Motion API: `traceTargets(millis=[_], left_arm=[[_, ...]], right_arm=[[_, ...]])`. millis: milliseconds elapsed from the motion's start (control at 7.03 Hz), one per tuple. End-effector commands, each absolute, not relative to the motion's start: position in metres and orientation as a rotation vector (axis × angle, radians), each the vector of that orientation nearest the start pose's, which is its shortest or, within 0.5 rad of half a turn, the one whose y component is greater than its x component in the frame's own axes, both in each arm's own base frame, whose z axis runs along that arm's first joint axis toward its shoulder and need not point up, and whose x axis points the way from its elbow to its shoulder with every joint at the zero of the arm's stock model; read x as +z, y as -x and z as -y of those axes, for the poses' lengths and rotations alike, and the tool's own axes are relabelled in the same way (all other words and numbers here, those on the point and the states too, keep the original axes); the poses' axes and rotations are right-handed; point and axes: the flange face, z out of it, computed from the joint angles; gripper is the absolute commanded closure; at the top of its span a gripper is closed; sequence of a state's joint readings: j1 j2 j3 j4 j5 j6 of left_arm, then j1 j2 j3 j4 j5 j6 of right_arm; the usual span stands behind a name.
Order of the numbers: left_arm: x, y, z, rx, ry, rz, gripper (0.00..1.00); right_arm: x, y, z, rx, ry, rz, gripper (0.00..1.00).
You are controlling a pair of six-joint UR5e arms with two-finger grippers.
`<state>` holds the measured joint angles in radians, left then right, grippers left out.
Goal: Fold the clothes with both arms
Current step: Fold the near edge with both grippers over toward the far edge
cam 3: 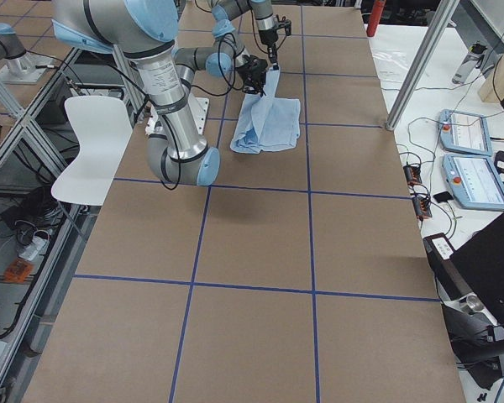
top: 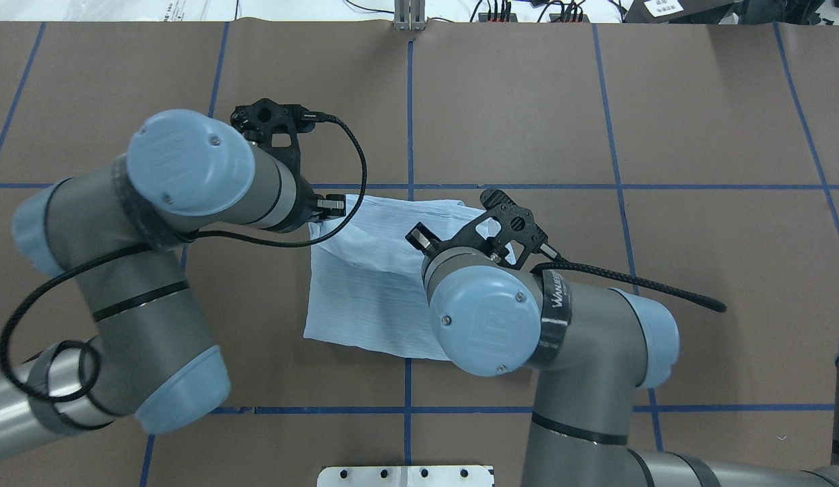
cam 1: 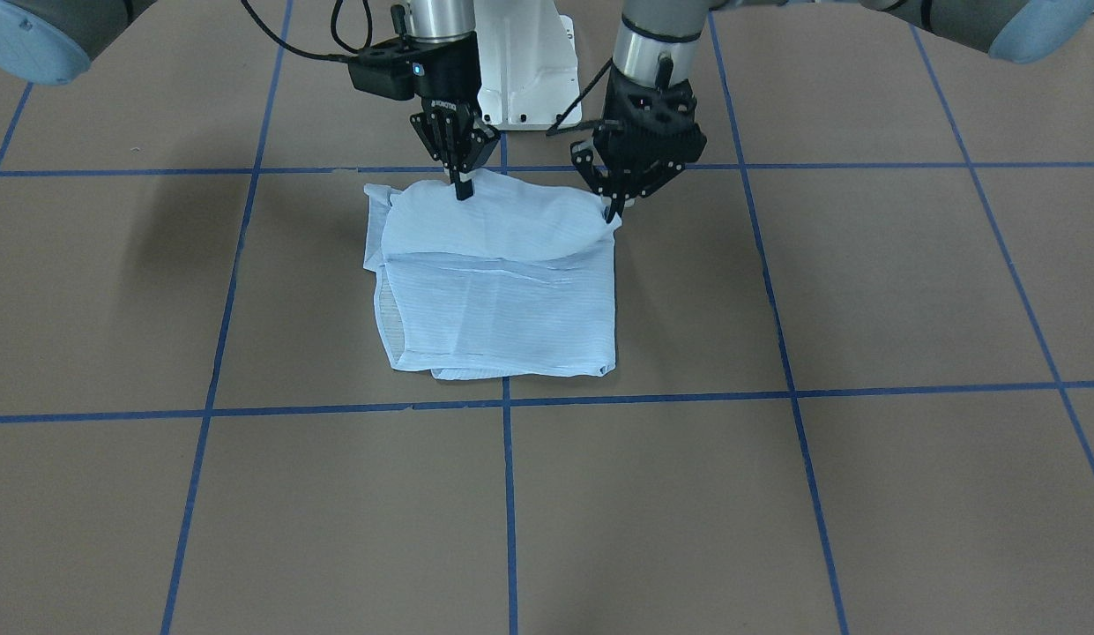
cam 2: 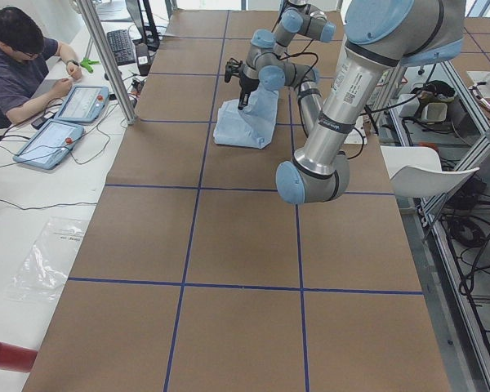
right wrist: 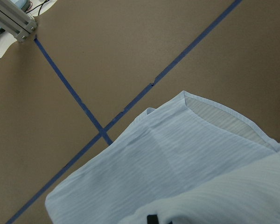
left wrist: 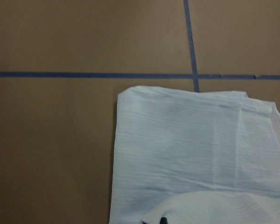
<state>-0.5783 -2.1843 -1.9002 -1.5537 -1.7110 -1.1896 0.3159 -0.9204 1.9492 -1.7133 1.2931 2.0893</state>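
Lying closest to the front camera, near the middle of the brown table (cam 1: 776,529) and just behind a blue tape line (cam 1: 652,399): a folded pale-blue shirt (cam 1: 502,309). Starting at the left of that view, reaching down with the right gripper (cam 1: 461,187), fingers pressed together and pinching the far edge of the shirt's top layer. Holding that layer up a little off the flat part below. Further right, reaching down with the left gripper (cam 1: 613,210), squeezing tight on the shirt's far corner. Standing behind and between the two, a white base (cam 1: 524,79). Cutting off the right arm (cam 1: 441,18) and the left arm (cam 1: 657,40) at the top edge. From overhead, hiding the shirt's lower right corner under the right arm, and covering both sets of fingertips. Failing to make out any collar or buttons.
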Motion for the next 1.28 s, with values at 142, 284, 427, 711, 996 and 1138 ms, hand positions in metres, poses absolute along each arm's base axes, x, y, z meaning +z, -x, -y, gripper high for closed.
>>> traceTargets(millis=[142, 284, 427, 711, 996, 1138], left_arm=[[0.23, -0.529, 0.517, -0.159, -0.36, -0.838, 1.0], [0.245, -0.537, 0.522, -0.16, -0.359, -0.832, 1.0], [0.252, -0.545, 0.529, -0.164, -0.368, -0.827, 1.0], [0.258, -0.549, 0.53, -0.162, -0.367, -0.829, 1.0], [0.254, -0.541, 0.527, -0.153, -0.385, -0.86, 0.0], [0.239, -0.523, 0.517, -0.117, -0.416, -0.889, 0.0]], right_arm=[[0.202, 0.58, 0.417, 0.898, -0.247, 0.866, 1.0], [0.22, 0.593, 0.43, 0.9, -0.255, 0.85, 1.0], [0.233, 0.599, 0.438, 0.895, -0.264, 0.843, 1.0], [0.236, 0.601, 0.44, 0.873, -0.274, 0.84, 1.0], [0.228, 0.594, 0.447, 0.734, -0.327, 0.824, 0.0], [0.223, 0.578, 0.461, 0.714, -0.262, 0.841, 0.0]])
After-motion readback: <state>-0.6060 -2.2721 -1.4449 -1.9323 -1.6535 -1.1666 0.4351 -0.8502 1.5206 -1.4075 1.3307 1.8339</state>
